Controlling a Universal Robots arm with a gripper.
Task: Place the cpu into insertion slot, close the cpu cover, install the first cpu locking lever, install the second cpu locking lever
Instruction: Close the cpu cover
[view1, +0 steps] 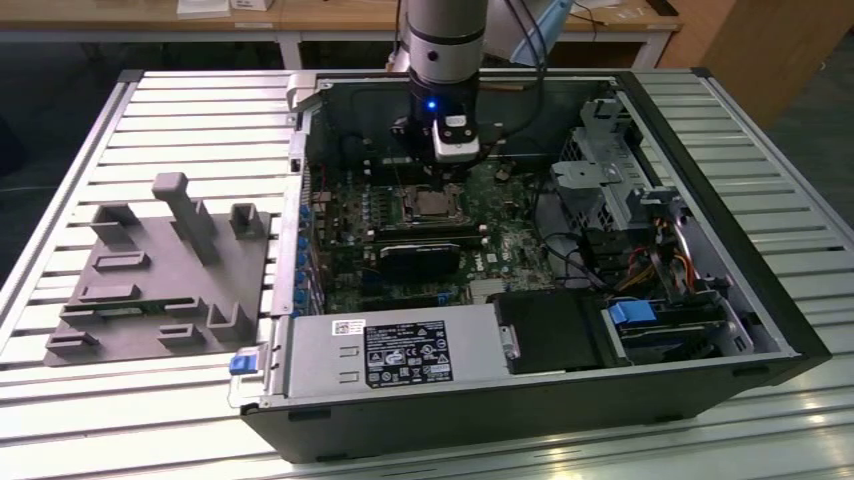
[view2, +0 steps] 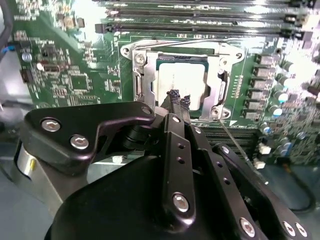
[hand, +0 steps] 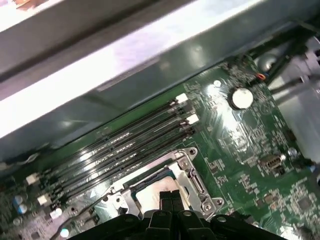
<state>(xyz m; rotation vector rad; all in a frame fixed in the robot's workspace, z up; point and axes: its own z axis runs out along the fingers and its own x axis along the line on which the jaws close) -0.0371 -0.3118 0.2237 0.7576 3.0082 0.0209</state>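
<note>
We see the cpu already seated in the insertion slot, silver top up. The cpu cover appears to lie flat around it, its window framing the chip. The gripper hangs right over the near edge of the chip, jaws together and holding nothing. We cannot tell whether the tips touch the metal or hover just above it. In the exterior view the gripper points straight down inside the open computer case, just above the socket.

We judge that placing is done and the work stands at the cover or the first lever. One thin locking lever slants free from the socket's corner, seemingly unlatched. Working it calls for a small, precise push with the closed tips, catching the wire without scraping the chip or slipping off.

Long black memory slots run close along one side of the socket, and a row of board components lines another; both leave little room. The black unit sits near the socket, with the power supply beyond it. On the table beside the case rests a grey fixture, well apart.
</note>
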